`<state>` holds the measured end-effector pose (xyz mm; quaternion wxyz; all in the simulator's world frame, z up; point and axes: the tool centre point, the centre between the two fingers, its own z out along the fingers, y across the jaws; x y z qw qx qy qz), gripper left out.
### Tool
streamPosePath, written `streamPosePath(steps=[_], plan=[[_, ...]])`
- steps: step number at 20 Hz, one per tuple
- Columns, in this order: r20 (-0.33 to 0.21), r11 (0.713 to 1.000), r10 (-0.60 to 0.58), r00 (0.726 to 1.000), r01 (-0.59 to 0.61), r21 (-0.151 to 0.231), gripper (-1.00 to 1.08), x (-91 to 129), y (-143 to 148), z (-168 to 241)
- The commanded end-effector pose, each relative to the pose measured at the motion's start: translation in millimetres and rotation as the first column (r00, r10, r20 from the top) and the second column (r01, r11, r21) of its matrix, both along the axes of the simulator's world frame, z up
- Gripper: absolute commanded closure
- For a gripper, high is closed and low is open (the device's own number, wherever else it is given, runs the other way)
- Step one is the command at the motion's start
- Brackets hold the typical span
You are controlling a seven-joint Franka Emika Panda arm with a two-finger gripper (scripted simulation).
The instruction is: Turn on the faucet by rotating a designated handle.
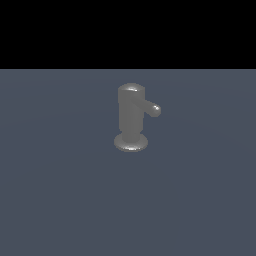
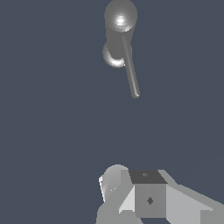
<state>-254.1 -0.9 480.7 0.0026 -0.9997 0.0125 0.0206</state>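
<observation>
Layout: faucet (image 1: 131, 117) upright on floor (image 1: 60, 200), near centre of exterior view.
Handle (image 1: 152, 108) projects from near faucet top toward 3 o'clock in the exterior view. Gripper (image 2: 131, 197) well apart from handle tip.

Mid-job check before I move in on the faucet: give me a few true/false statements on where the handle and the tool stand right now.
1. The faucet stands upright on its flared base. True.
2. The handle sticks out sideways near the faucet's top. True.
3. The tool is clamped on the handle. False: in the wrist view it is apart from the handle, with bare surface between them.
4. In the exterior view the handle points to the view's left. False: it points right.
5. The arm shows in the exterior view. False: only the faucet shows there.
</observation>
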Motion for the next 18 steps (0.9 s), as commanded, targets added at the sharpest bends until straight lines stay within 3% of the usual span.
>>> streamPosePath(steps=[1, 9, 18], plan=[[0.0, 1.0, 0.0, 1.0, 0.0, 0.0, 1.08, 0, 0, 0], [0.002, 1.0, 0.011, 1.0, -0.011, 0.0, 1.08, 4, 0, -15], [0.01, 0.999, 0.047, 0.999, -0.047, -0.001, 1.08, 18, -1, -65]])
